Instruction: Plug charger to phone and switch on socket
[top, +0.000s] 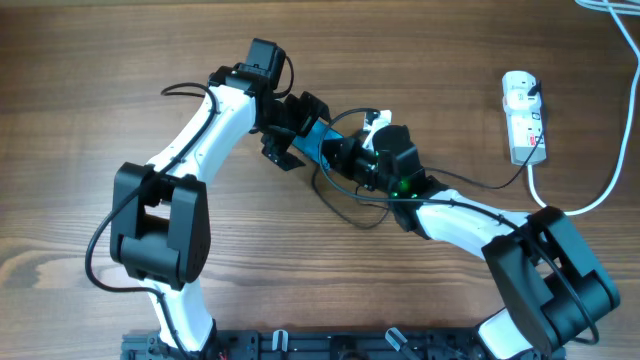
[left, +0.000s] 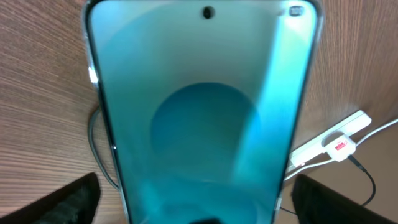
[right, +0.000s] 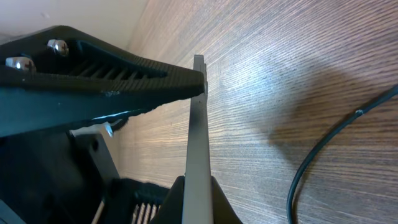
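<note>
left gripper (top: 298, 130) jaws open by the phone (left: 205, 112), right gripper (top: 352, 155) jaws gripping it, charger (top: 497, 185) lying on worktop (top: 100, 60)

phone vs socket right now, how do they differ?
Phone has a teal screen; socket is plain white. Phone sits in the right gripper mid-scene; socket lies free at far right, with nothing gripping it. Both are slim rectangles.

surface: brown wood-grain table (top: 80, 60) | light: even, soft shadows | past table edge: pale strip (right: 62, 12), perhaps wall
</note>
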